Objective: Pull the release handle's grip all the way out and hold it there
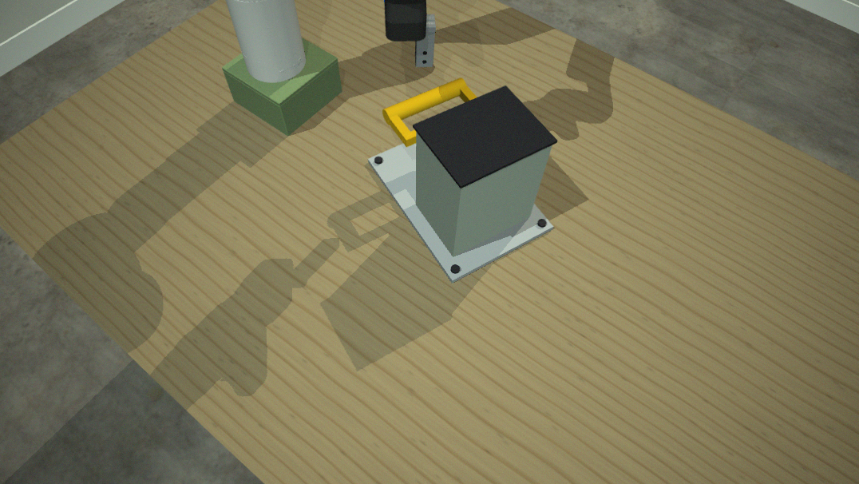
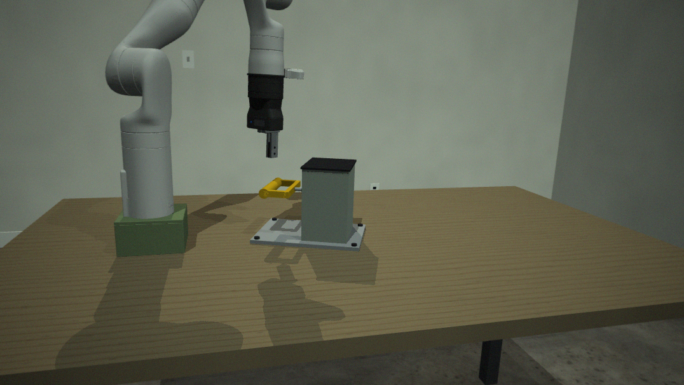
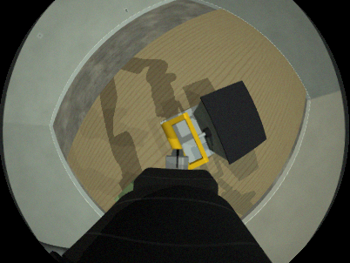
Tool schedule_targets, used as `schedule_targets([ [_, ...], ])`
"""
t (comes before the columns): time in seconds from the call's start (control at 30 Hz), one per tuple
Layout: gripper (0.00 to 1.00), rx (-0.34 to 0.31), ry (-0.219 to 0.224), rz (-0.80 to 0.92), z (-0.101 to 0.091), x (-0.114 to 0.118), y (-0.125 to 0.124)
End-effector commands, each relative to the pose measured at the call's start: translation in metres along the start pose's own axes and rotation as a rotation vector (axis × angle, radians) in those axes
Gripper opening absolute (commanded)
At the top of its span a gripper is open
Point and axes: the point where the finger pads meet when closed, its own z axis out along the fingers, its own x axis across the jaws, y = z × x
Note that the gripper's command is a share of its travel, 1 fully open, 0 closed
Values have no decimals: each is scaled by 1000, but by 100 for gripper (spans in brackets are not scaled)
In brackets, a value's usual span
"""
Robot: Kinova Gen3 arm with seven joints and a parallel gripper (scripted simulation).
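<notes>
The gripper (image 2: 272,154) hangs fingers pressed together, pinching nothing, above the yellow release handle's grip (image 2: 276,187). The grip juts level from the grey housing (image 2: 327,205) toward the arm's green pedestal (image 2: 178,239), its bar running crosswise.

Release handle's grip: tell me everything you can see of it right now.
The yellow rectangular release handle's grip looks like smooth painted metal or plastic: a round level bar with two side arms running back to a crossbar near the grey black-topped housing. In the exterior view a short grey rod joins it to the housing. It sits level above the wooden table. Nothing touches it; the shut gripper hangs above it.
</notes>
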Motion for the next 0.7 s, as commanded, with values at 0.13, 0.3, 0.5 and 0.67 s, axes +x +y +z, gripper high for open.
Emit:
schedule_targets([
  [0.13,0,-9,-5,249,0,5,0],
  [0.3,0,-8,-8,359,-1,6,-1],
  [0.5,0,-8,-9,596,-2,11,1],
  [0.67,0,-8,-10,803,-3,14,2],
])
